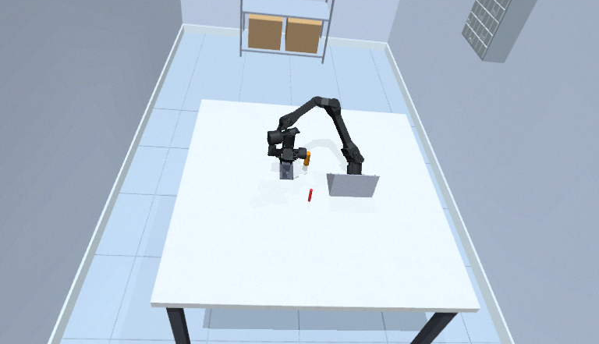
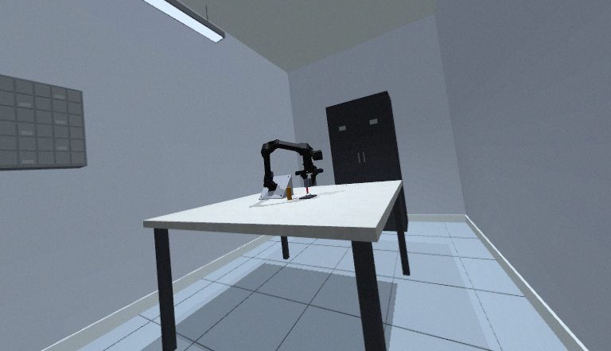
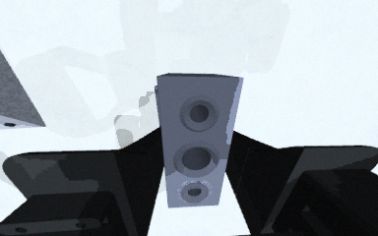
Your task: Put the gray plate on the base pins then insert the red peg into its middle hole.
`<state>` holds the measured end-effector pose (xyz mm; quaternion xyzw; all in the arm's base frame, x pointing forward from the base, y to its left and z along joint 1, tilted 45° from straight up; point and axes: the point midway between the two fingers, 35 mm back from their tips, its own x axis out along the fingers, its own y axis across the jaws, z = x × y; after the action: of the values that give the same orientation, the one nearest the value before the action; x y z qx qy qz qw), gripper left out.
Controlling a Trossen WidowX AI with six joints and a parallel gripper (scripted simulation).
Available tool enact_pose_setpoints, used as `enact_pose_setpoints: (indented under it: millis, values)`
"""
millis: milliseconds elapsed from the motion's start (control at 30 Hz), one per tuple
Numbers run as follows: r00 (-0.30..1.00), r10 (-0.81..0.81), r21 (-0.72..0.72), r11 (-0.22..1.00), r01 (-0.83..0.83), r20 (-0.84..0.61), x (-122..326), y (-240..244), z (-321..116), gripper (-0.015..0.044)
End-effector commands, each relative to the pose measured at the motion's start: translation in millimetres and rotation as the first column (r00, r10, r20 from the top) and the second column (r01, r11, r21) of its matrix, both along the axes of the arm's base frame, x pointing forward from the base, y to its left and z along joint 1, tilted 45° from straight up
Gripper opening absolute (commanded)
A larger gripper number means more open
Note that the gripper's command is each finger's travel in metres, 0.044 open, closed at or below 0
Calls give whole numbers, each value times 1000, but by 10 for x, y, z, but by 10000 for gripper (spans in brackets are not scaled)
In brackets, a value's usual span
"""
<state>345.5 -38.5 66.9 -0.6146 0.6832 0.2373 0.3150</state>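
Observation:
My gripper (image 1: 287, 162) (image 2: 308, 179) (image 3: 191, 127) is shut on the gray plate (image 1: 286, 171) (image 3: 170, 93) and holds it above the table. In the wrist view the plate lies between the two black fingers and shows three round holes in a row, the middle one widest. The red peg (image 1: 310, 195) (image 2: 307, 189) stands apart from the gripper, upright in the exterior view, and does not show in the wrist view. The base (image 2: 308, 196) is a thin dark slab low on the table under the gripper. Its pins cannot be made out, and the plate hides most of it from above.
An orange cylinder (image 1: 306, 158) (image 2: 289, 193) stands close beside the gripper. A tilted gray panel (image 1: 352, 186) (image 2: 283, 185) stands by the arm's foot. A speckled gray corner (image 3: 15, 98) shows at the wrist view's left. All stand on the white table (image 1: 309, 256) (image 2: 252, 216).

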Motion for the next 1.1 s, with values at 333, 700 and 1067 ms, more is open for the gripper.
enact_pose_setpoints:
  millis: [333, 700, 1067]
  values:
    - [999, 32, -14, 999, -33, -32, -143, -300, 82, 0]
    - [999, 32, -14, 999, -33, -32, -144, -300, 82, 0]
    - [999, 32, -14, 999, -33, -32, -138, -318, 79, 0]
